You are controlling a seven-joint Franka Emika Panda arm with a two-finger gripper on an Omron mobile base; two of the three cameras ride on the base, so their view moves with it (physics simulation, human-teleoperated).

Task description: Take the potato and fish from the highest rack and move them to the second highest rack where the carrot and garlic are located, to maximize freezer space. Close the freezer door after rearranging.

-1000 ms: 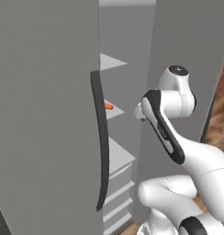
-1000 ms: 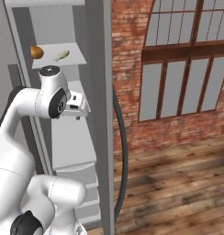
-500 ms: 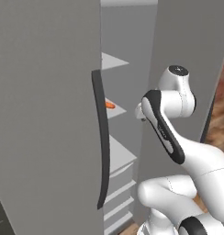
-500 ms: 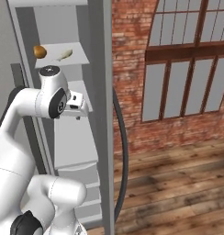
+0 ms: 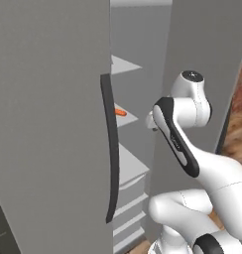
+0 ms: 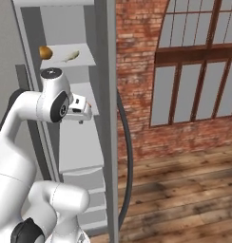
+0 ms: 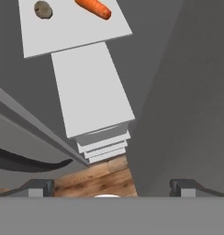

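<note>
On the highest rack point(image 6: 84, 60) lie the golden-brown potato point(image 6: 45, 52) and the pale fish point(image 6: 70, 57). Below it, the second highest rack point(image 7: 77, 32) carries the orange carrot point(image 7: 93, 8) and a small brownish garlic point(image 7: 43, 9); the carrot point(image 5: 120, 112) also peeks out past a door handle. My gripper point(image 6: 82, 118) hovers in front of the second rack, below the potato and fish. Its fingertips point(image 7: 40, 187) stand wide apart, open and empty. The freezer door point(image 6: 110, 57) stands open at the arm's right, its dark handle point(image 6: 128, 156) facing outward.
The twin grey door point(image 5: 48, 124) with its dark handle point(image 5: 109, 149) closes off the left side. Lower shelves and drawers point(image 7: 102, 142) stack beneath the second rack. A brick wall with windows point(image 6: 184, 71) and wooden floor point(image 6: 184, 199) lie to the right.
The whole picture has slid slightly to the right in both base views, so the camera moved a little. The gripper stays open at about the same spot before the shelves.
</note>
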